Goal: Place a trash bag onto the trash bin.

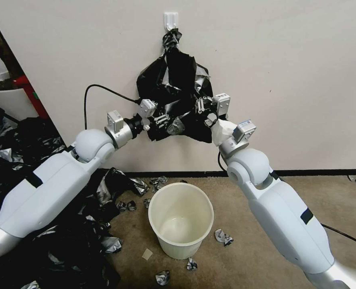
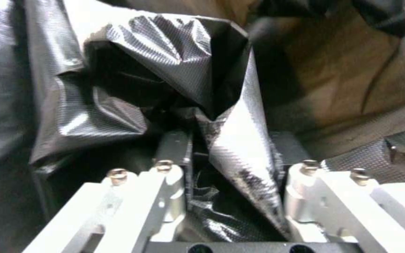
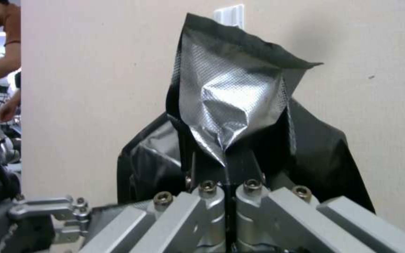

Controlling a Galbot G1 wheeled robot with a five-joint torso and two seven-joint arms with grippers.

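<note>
**Both grippers at the bags on the wall**

I am reaching both arms up to the stack (image 1: 173,80) of black bags hanging from the hook (image 1: 171,20). My left gripper (image 1: 161,120) is pushing into the stack's lower left part with its fingers standing apart, and a glossy fold of film (image 2: 240,154) is lying loose in the gap between them. My right gripper (image 1: 204,106) is working just beside it, at the stack's lower right; its fingers (image 3: 212,196) are pressed together, pinching a thin sheet of the bag (image 3: 230,105) that is rising from the tips in a silvery peak. The bin (image 1: 181,218) is standing upright on the carpet, well below both grippers, between my arms. A heap (image 1: 45,224) of black bags is lying under my left arm.
</note>
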